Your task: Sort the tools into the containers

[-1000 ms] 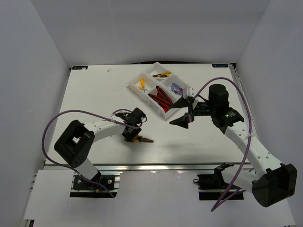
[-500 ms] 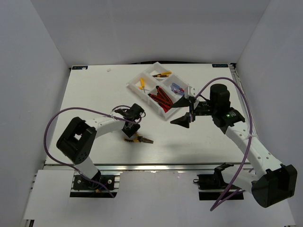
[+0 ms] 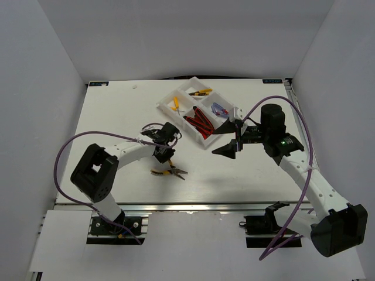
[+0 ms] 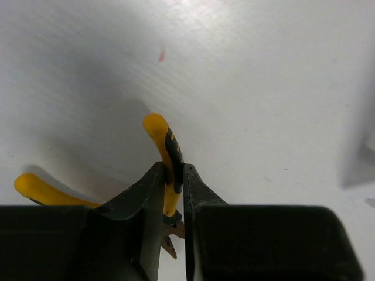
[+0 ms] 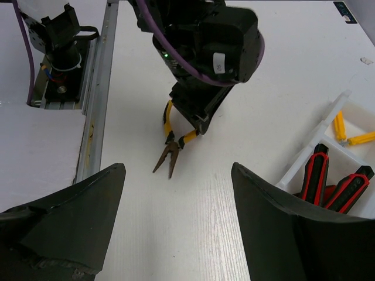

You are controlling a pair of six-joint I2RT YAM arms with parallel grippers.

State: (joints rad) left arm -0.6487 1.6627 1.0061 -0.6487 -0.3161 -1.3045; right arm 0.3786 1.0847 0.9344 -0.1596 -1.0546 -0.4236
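Since a second ago the left gripper (image 3: 164, 153) has pulled back from the near edge toward the middle of the table (image 3: 117, 117), and the pliers (image 3: 170, 171) it grips have shifted slightly left with it. Two yellow-handled pliers show in all: this one, and a second pair (image 3: 202, 92) in the far compartment of the single white tray (image 3: 166, 100). The tray also holds one small yellow-handled tool (image 3: 176, 104), two red-and-black utility knives (image 3: 198, 121) lying side by side, and blue and red screwdrivers (image 3: 218, 108) too small to count. The left gripper's fingers (image 4: 146, 193) are closed to a narrow slot on one yellow handle, with the other handle splayed off to the side; whether the nose touches the table cannot be told. The left arm reaches forward from its base and bends right, its wrist pointing down. The right gripper (image 3: 227, 139) is spread wide and holds nothing, hovering just beside the tray's near right corner. The right arm stretches in from the right, its wrist turned left toward the pliers.
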